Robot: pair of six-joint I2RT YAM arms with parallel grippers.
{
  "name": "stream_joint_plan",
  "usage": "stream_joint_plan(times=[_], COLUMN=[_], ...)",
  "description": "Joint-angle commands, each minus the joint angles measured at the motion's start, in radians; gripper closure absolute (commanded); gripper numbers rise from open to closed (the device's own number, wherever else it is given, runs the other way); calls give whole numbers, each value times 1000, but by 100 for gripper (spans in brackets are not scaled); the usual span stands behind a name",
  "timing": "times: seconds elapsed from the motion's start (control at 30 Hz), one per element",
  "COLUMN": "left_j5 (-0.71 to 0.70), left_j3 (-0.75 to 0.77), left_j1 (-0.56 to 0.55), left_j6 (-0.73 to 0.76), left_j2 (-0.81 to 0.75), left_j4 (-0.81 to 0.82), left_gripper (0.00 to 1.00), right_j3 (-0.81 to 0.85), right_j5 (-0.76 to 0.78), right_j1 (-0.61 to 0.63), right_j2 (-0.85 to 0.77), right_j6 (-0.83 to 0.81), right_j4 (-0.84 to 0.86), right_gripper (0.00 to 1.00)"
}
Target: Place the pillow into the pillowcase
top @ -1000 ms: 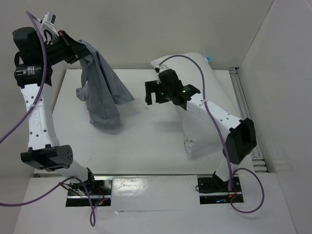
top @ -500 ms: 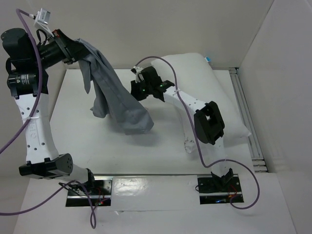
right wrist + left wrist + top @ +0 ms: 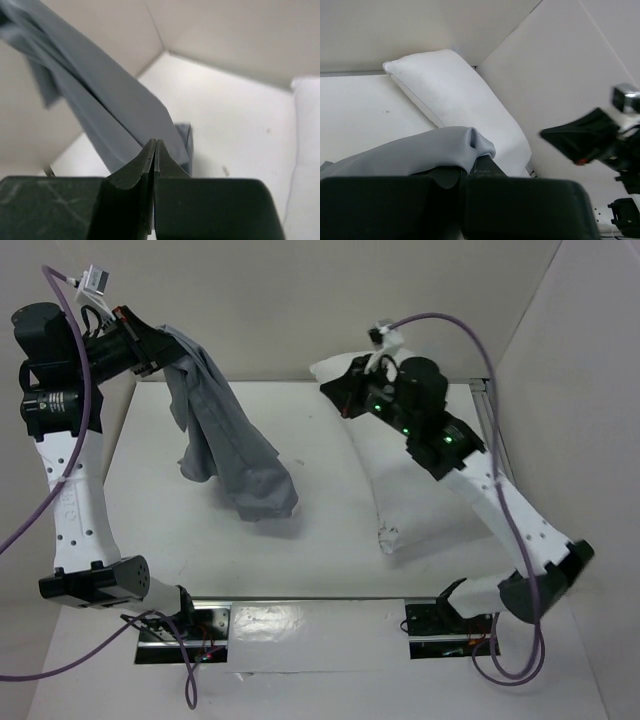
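Pillow point(image 3: 398, 490): white, lying flat along the right side of the table point(image 3: 300, 535). Pillowcase point(image 3: 228, 445): blue-grey, hanging well left of the pillow, lower end loose above the table. Left gripper point(image 3: 150, 345): clamped on the pillowcase's top edge, raised, far left of the pillow. Right gripper point(image 3: 345, 395): fingers pressed together, empty, above the pillow's far corner.
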Motion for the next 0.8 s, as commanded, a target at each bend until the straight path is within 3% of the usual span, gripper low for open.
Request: stream_joint_plan(times=[0.0,0.17,0.2,0.33,0.43,0.57,0.67,0.77], left_j5=[-1,54,54,42,33,24,14,5], left_j3=[3,-88,-101,-122,-122,-132,-132,-132], left_j1=[-3,-12,-23,-23,-23,-23,-23,-23], left_j6=[-20,-68,-68,-33,-22,-13,-2,18], left_j2=[-57,-68,-77,-100,-100,-100,-89,-78], left_j4=[57,109,109,86,64,55,55,46], left_gripper=[100,100,100,100,100,100,100,100], right_j3=[-50,-104,-104,-22,57,164,91,-52], right_j5=[53,-57,-91,-79,-153,-339,-411,-461], right_j1=[4,17,17,77,131,249,327,336], right_j2=[-49,15,69,243,383,491,455,370], right_j6=[-10,49,50,59,59,-21,-65,-84], right_j4=[-1,21,33,21,21,-27,-10,19], right_gripper=[100,97,72,59,59,67,76,76])
